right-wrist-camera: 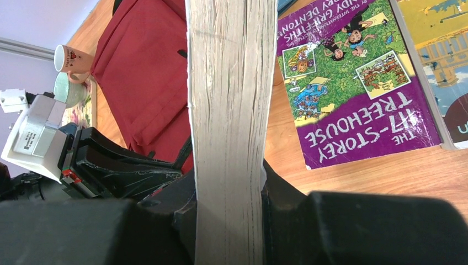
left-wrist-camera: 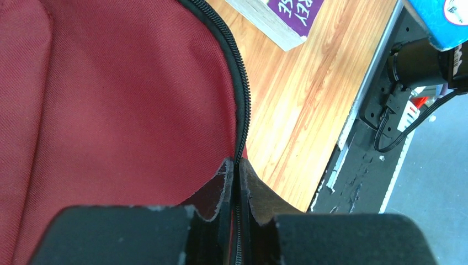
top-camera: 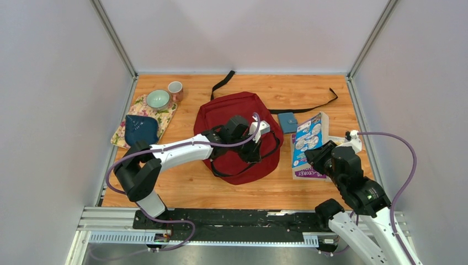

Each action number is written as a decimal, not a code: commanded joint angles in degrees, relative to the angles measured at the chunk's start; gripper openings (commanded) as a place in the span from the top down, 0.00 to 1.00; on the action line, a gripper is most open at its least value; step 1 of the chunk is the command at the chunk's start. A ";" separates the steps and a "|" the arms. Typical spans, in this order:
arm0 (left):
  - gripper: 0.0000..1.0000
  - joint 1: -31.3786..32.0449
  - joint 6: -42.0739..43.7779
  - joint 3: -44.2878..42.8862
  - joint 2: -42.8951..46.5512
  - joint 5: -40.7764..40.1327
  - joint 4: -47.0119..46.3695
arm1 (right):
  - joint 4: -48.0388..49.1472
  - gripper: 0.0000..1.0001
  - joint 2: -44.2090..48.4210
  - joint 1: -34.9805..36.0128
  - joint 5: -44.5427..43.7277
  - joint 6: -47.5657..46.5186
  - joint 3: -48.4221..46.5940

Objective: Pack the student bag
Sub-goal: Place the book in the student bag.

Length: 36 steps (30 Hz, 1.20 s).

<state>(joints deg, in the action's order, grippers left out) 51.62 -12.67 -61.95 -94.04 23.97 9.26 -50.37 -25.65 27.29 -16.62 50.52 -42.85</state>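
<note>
My left gripper point(left-wrist-camera: 236, 187) pinches the soft-looking, floppy student bag point(left-wrist-camera: 110, 99) by its zipper edge point(left-wrist-camera: 241, 110); my right gripper point(right-wrist-camera: 229, 221) holds a book point(right-wrist-camera: 232, 83).

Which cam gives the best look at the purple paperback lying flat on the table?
Right wrist: the purple Treehouse paperback book lies face up, most of its cover and title readable. Top external shows only its near purple edge, the rest hidden behind the raised blue-covered book. Left wrist catches just one corner.
</note>
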 commanded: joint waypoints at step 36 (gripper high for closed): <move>1.00 -2.75 6.77 -16.10 12.11 -19.92 2.80 | 10.28 1.00 -3.52 -0.22 33.74 8.35 -4.10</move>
<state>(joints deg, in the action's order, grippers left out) 48.69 -8.38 -77.43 -86.76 7.31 15.62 -50.76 -28.12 27.29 7.81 53.49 -49.17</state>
